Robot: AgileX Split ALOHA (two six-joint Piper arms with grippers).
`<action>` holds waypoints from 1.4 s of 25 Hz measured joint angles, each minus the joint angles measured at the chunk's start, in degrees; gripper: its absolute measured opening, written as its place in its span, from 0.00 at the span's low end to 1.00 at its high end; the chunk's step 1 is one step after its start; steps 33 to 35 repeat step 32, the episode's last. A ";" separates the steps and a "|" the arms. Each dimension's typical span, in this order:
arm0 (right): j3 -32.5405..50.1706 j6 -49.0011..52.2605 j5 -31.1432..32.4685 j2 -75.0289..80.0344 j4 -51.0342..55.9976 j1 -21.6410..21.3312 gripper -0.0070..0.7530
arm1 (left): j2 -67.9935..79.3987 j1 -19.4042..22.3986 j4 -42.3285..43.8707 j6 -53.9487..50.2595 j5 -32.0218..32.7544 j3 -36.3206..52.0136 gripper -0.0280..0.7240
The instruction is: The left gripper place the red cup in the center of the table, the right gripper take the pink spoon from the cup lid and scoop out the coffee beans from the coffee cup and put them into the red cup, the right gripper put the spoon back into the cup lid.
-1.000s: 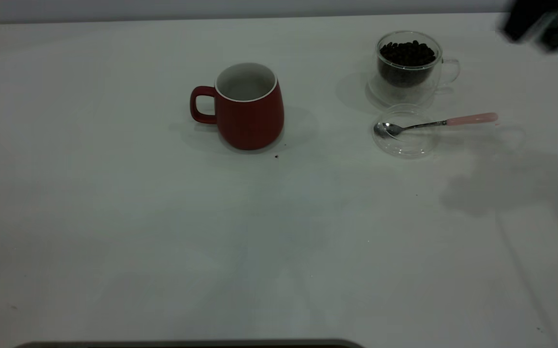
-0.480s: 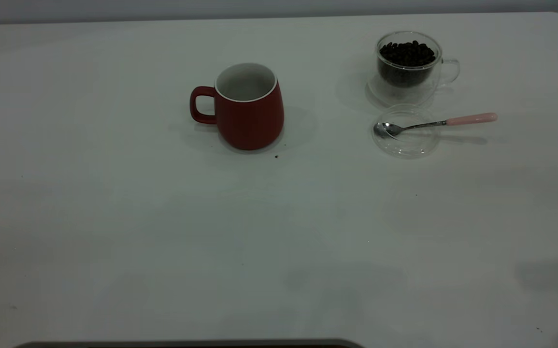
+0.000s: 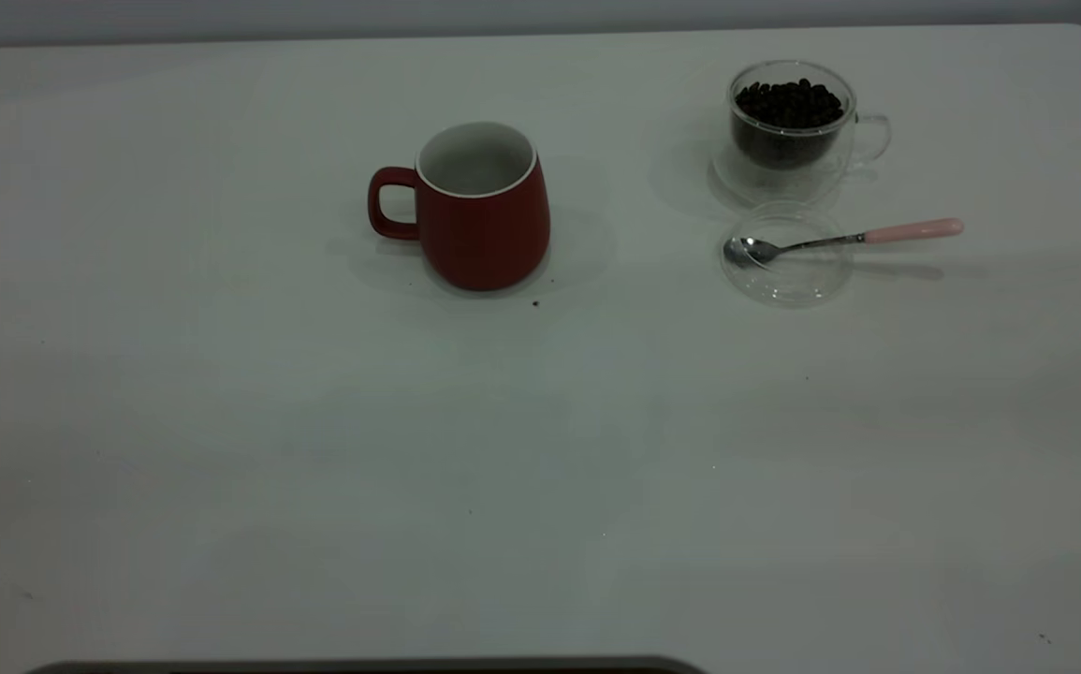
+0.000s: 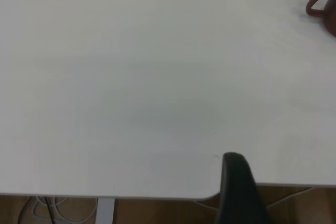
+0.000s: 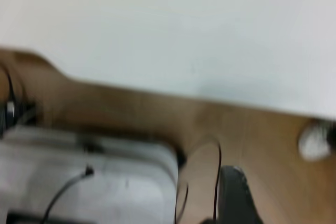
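Left hand (image 4: 237,192) parked at the bench (image 3: 222,421) edge, right hand (image 5: 236,195) off past it; only one dark finger of each in view, so cannot tell if open or shut. Far off, pink spoon (image 3: 844,240) across the cup lid (image 3: 786,255), bowl on the glass, handle out toward the right arm's side. Thin, light, slippery; best held by the pink handle. Red cup (image 3: 482,206) mid bench, coffee cup (image 3: 791,126) just behind the lid

One rounded matte-black finger (image 4: 237,190) of the left end effector; another dark, rounded tip (image 5: 236,195) of the right.
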 joint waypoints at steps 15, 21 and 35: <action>0.00 -0.04 1.73 -29.49 0.06 -1.66 0.66 | 0.00 0.00 0.00 0.00 0.00 0.00 0.69; 0.00 -0.11 2.08 -30.87 0.06 -2.49 0.66 | 0.00 0.00 0.00 0.00 0.00 0.00 0.69; 0.00 -0.13 2.08 -30.87 0.11 -2.51 0.66 | 0.00 0.00 0.00 0.00 0.00 0.00 0.69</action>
